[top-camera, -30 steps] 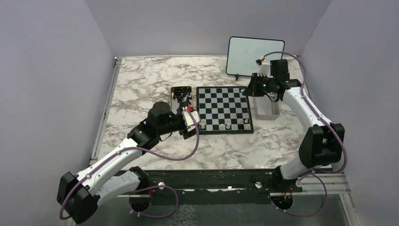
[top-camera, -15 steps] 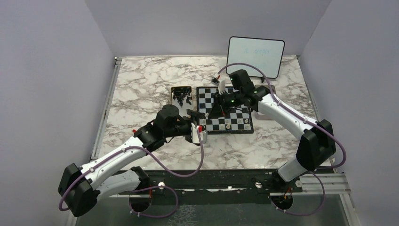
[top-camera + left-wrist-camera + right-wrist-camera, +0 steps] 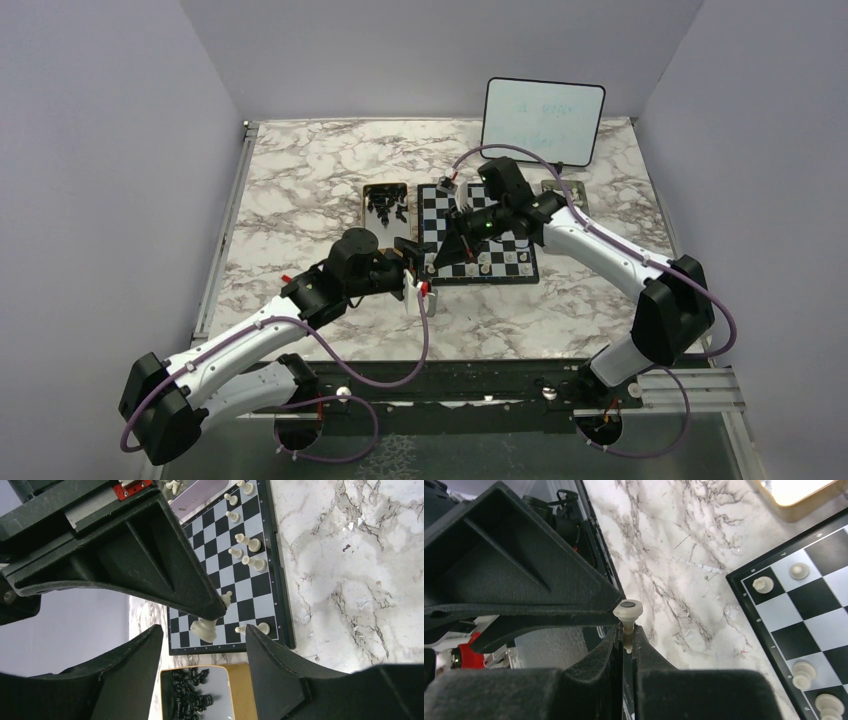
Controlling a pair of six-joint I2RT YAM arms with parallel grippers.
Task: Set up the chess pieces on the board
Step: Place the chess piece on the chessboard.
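Observation:
The board (image 3: 478, 232) lies mid-table, with several cream-white chess pieces (image 3: 484, 262) in its near rows. My right gripper (image 3: 626, 630) is shut on the stem of one white piece (image 3: 627, 611), base outward, above the board's near-left corner (image 3: 447, 248). In the left wrist view that held piece (image 3: 205, 629) hangs between the tips of my left gripper (image 3: 204, 630). The left gripper's jaws stand apart on either side of it, not touching it. In the top view the left gripper (image 3: 418, 275) is just off the board's near-left corner.
A gold-rimmed tray (image 3: 370, 192) of black pieces (image 3: 192, 695) sits left of the board. A lilac tray (image 3: 197, 500) holding white pieces lies to the right of the board. An upright whiteboard (image 3: 543, 120) stands at the back right.
The right arm swung from the right-hand tray across the board to its near-left corner, carrying a white piece. The left gripper shifted slightly nearer and its jaws narrowed around that piece.

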